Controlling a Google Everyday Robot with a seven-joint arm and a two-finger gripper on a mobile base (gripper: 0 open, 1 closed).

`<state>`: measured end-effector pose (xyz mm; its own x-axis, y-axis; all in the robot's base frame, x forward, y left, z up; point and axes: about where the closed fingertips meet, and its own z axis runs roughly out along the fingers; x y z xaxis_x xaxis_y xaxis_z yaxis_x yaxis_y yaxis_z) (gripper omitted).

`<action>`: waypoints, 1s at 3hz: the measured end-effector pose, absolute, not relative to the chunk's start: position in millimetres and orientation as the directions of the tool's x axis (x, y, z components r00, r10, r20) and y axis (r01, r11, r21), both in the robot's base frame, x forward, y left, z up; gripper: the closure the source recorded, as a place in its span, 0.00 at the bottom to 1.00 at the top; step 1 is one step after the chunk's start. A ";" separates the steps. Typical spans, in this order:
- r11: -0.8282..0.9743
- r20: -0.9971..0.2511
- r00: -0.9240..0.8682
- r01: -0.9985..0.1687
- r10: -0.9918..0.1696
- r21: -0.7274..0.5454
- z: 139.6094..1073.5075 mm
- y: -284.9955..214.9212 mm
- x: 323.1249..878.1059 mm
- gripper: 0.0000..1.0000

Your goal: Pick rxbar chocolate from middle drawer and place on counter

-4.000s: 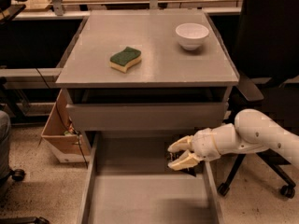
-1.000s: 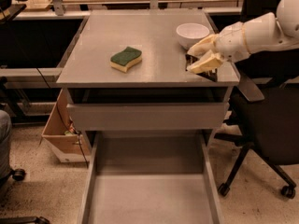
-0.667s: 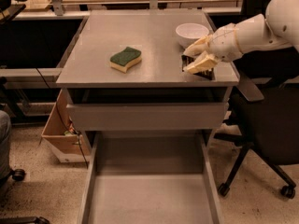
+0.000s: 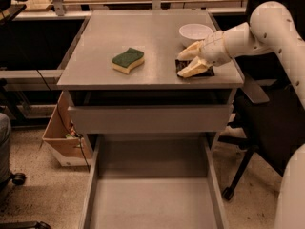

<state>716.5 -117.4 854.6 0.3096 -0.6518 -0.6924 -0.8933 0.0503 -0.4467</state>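
Left on the floor sits a cardboard box (image 4: 58, 142). A green sponge (image 4: 127, 60) lies mid-tabletop (image 4: 95, 46). Right of it, before a white bowl (image 4: 194, 32), the gripper (image 4: 180, 66) is letting go of the rxbar chocolate (image 4: 181, 63), which touches the front right corner. The middle drawer (image 4: 152, 204) hangs open below.

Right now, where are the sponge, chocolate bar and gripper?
sponge (image 4: 127, 57): camera view, green top.
rxbar chocolate (image 4: 208, 72): camera view, wrapper's right end.
gripper (image 4: 185, 65): camera view, its tip, above counter (image 4: 143, 35), right front.

No legible text, even on rxbar chocolate (image 4: 208, 72) at pincer (image 4: 180, 66)
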 end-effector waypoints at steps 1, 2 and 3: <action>0.038 -0.702 0.318 -0.897 -0.637 -0.441 846.1 -110.9 720.4 0.50; 0.026 -0.719 0.322 -0.904 -0.616 -0.427 842.7 -106.2 715.1 0.27; 0.008 -0.740 0.326 -0.913 -0.589 -0.409 843.4 -98.8 707.4 0.04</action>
<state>707.4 -98.8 843.4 0.3260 -0.5885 -0.7398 -0.9126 0.0083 -0.4088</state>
